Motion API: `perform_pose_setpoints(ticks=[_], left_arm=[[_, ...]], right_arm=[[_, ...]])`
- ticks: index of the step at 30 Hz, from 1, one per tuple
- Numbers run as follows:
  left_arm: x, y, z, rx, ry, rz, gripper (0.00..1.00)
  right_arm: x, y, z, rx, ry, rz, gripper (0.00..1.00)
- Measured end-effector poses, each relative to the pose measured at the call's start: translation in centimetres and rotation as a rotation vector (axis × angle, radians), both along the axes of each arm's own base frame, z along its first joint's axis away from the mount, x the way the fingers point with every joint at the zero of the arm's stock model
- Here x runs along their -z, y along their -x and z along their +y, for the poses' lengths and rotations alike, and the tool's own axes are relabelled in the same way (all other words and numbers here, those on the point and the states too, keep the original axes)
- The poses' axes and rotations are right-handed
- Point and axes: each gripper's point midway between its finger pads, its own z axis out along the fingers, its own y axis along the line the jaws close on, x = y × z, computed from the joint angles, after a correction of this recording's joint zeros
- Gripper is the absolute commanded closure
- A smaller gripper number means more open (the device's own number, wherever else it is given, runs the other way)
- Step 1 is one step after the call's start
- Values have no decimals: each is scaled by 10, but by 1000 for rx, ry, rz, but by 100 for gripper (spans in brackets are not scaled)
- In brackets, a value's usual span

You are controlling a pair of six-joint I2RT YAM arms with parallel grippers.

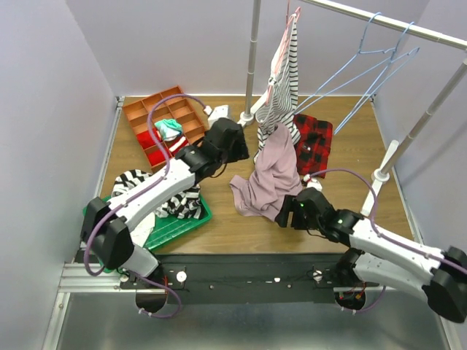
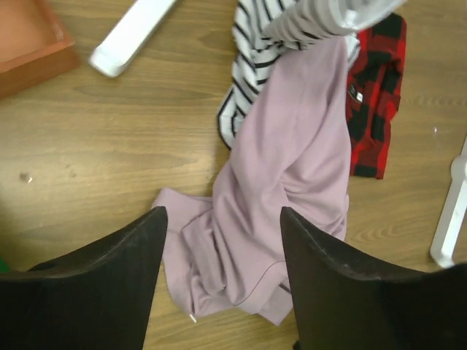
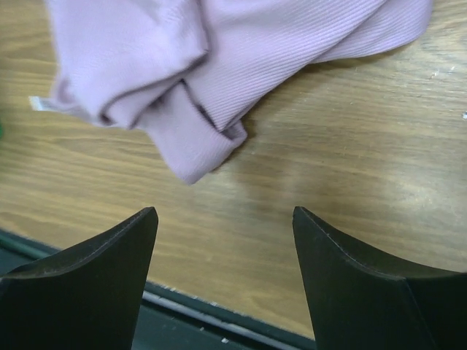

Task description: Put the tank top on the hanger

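Note:
The mauve tank top (image 1: 266, 179) lies crumpled on the wooden table, its far end reaching up to the hem of the hanging striped shirt. It also shows in the left wrist view (image 2: 284, 175) and the right wrist view (image 3: 219, 65). My left gripper (image 1: 237, 149) is open and empty, above the table just left of the tank top (image 2: 220, 219). My right gripper (image 1: 286, 211) is open and empty at the tank top's near edge, over bare wood (image 3: 224, 215). Light-blue wire hangers (image 1: 372, 65) hang on the rail at the back right.
A striped shirt (image 1: 284, 80) hangs on a pinkish-red hanger (image 1: 292, 14). A plaid garment (image 1: 314, 142) lies behind the tank top. An orange divided tray (image 1: 164, 120) and a green tray (image 1: 182, 222) with striped cloth (image 1: 139, 182) stand left. Rack feet (image 1: 381, 175) stand right.

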Motion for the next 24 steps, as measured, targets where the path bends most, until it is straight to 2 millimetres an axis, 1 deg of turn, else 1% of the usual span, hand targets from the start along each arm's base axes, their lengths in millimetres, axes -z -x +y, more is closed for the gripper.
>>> perform_pose_setpoints(ticks=[1, 2, 3, 4, 5, 6, 8, 9, 10, 11, 12, 14, 15, 16, 17, 18, 20, 21, 23, 24], left_arm=[[0, 2, 10, -25, 6, 1, 42], [12, 6, 22, -56, 4, 27, 44], [12, 6, 22, -56, 4, 27, 48], [21, 4, 33, -86, -3, 47, 52], [36, 3, 39, -108, -25, 77, 53], [47, 2, 43, -118, -42, 98, 54], [80, 0, 45, -125, -92, 168, 56], [90, 0, 45, -126, -105, 187, 56], [106, 0, 44, -120, -127, 221, 55], [119, 0, 42, -115, -142, 248, 55], [131, 2, 41, -109, -156, 275, 55], [147, 3, 41, -106, -173, 311, 54], [154, 4, 39, -102, -175, 328, 54], [160, 3, 39, -101, -176, 340, 53], [166, 3, 37, -98, -171, 351, 54], [168, 2, 36, -96, -166, 354, 54], [174, 1, 32, -87, -144, 361, 54], [176, 0, 30, -84, -136, 361, 56], [180, -2, 26, -77, -116, 364, 66], [182, -2, 25, -74, -109, 365, 72]], right_arm=[[6, -1, 1, -3, 19, 14, 21], [14, -2, 2, -7, 46, 32, 22], [18, -4, 2, -9, 61, 41, 22], [23, -6, 5, -12, 76, 52, 22], [25, -7, 6, -12, 84, 59, 22], [27, -10, 9, -15, 84, 58, 25], [27, -16, 16, -18, 76, 48, 29], [27, -18, 18, -19, 71, 43, 33], [26, -22, 21, -16, 67, 34, 34], [26, -25, 24, -15, 63, 28, 37], [27, -26, 25, -12, 61, 26, 44], [29, -30, 27, -6, 64, 18, 51], [30, -31, 27, -3, 68, 17, 58], [31, -31, 27, 3, 69, 16, 62], [32, -33, 26, 7, 72, 13, 63], [32, -34, 26, 10, 74, 9, 69], [31, -36, 27, 18, 71, 2, 76], [31, -36, 27, 20, 71, -1, 81], [31, -37, 26, 27, 70, -3, 87], [30, -38, 26, 30, 72, -5, 92]])
